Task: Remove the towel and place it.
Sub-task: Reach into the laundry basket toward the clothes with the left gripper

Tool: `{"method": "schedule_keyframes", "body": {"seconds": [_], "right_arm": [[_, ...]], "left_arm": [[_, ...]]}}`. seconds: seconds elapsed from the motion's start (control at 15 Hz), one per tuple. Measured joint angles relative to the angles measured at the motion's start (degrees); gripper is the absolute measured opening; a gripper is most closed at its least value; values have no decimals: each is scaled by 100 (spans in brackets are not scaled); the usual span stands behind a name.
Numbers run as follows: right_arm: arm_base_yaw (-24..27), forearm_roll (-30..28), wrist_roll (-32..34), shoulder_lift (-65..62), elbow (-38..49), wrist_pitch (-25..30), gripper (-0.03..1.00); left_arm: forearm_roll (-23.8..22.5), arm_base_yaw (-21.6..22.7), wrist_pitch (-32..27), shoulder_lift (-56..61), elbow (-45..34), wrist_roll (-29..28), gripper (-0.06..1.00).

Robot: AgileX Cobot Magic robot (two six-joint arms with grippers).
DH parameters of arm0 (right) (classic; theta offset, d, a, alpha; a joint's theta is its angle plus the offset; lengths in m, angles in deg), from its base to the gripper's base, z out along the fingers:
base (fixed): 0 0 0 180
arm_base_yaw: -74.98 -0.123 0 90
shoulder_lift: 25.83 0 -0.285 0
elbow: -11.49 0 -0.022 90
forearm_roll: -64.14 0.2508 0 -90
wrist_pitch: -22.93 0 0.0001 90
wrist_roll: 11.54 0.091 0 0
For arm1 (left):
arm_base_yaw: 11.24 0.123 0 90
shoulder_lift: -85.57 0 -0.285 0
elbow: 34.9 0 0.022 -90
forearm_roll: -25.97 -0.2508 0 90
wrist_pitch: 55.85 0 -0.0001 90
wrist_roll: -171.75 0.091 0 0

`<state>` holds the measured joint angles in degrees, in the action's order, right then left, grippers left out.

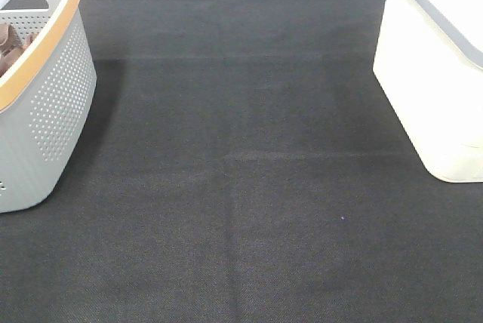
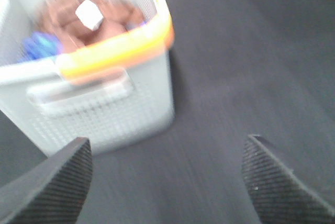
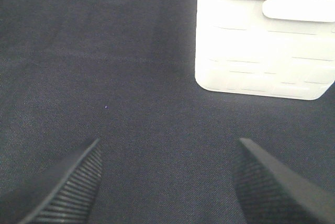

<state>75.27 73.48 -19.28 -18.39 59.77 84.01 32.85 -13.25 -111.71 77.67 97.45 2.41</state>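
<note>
A black mat (image 1: 241,187) is spread over the whole work surface. At its right edge a white bin (image 1: 423,96) is set, and at its left edge a grey perforated basket (image 1: 56,89) with an orange rim.

The towel (image 2: 68,20) is seen bunched inside the basket, below the rim. Only a reddish-brown sliver of it is caught in the high view, at the far left. No long axis can be made out, since the cloth is crumpled and the left wrist picture is blurred. A small white tag (image 2: 89,14) is shown on top of the folds, and something blue (image 2: 39,46) lies just beside them in the same basket.

The left gripper (image 2: 166,179) is held with its jaws spread wide and nothing between them. The basket stands ahead of it and off to one side, its near wall facing the fingers. The right gripper (image 3: 167,182) is likewise spread and empty, and faces the white bin, well apart from the basket.

The left arm is judged the nearer by far. The towel is not yet touched, so a reach over the orange rim and down into the cloth is what the next move seems to call for.
</note>
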Motion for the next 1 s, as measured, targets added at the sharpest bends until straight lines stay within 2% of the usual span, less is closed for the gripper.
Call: {"method": "schedule_keyframes", "body": {"seconds": [0.27, 0.33, 0.53, 0.67, 0.8, 0.87, 1.0], "right_arm": [[0, 0, 0, 0, 0, 0, 67], [0, 0, 0, 0, 0, 0, 67], [0, 0, 0, 0, 0, 0, 67], [0, 0, 0, 0, 0, 0, 67], [0, 0, 0, 0, 0, 0, 67], [0, 0, 0, 0, 0, 0, 67], [0, 0, 0, 0, 0, 0, 67]], "left_arm": [[-888, 0, 2510, -1106, 40, -361, 76], [-888, 0, 2510, -1106, 40, -361, 76], [-1031, 0, 4251, -2555, 63, -384, 76], [-1008, 0, 4956, -3552, 258, -384, 76], [-940, 0, 5036, -4475, 653, -390, 76], [-894, 0, 4733, -4910, 888, -401, 76], [-871, 0, 3558, -6068, 1576, -401, 76]]}}
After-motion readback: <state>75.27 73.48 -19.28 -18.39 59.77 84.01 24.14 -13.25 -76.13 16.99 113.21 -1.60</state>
